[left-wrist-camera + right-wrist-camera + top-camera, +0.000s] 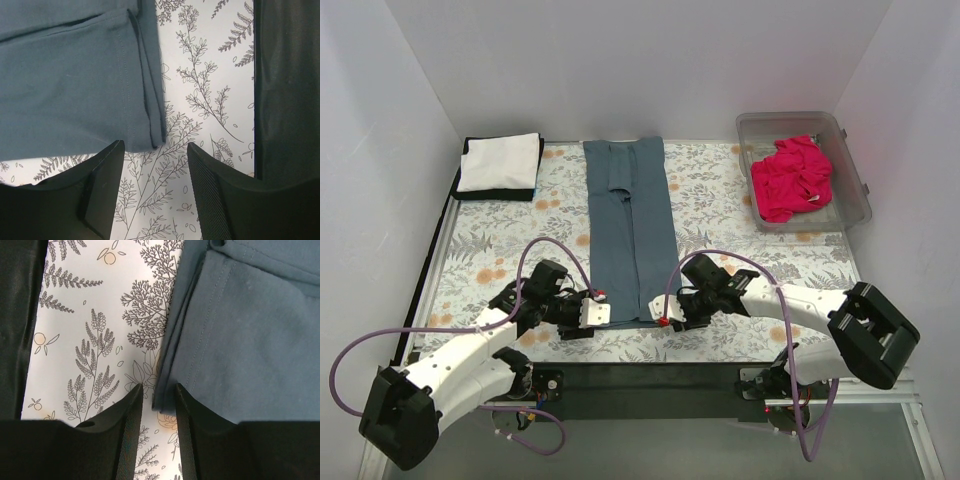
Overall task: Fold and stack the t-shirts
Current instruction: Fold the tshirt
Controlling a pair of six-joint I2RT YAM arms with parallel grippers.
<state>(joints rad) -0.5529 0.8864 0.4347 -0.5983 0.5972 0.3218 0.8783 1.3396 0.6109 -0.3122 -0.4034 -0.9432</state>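
Note:
The dark slate-blue t-shirt (pixel 630 230) lies folded into a long narrow strip down the middle of the floral cloth. My left gripper (pixel 599 312) is open at its near left corner; in the left wrist view the shirt's corner (pixel 145 130) lies just ahead of the gripper (pixel 156 152), untouched. My right gripper (pixel 665 319) is at the near right corner, jaws narrowly apart around the shirt's edge (pixel 165 390), not pinching it (pixel 159 392). The white shirt (pixel 500 160) lies folded on the black one (pixel 500 193) at the back left. The magenta-pink shirt (pixel 790 178) lies crumpled.
The pink shirt sits inside a clear plastic bin (pixel 855 175) at the back right. The floral cloth (pixel 720 200) covers the table. A black strip (pixel 650 375) runs along the near edge by the arm bases, and shows in both wrist views (pixel 285 90) (pixel 15 315).

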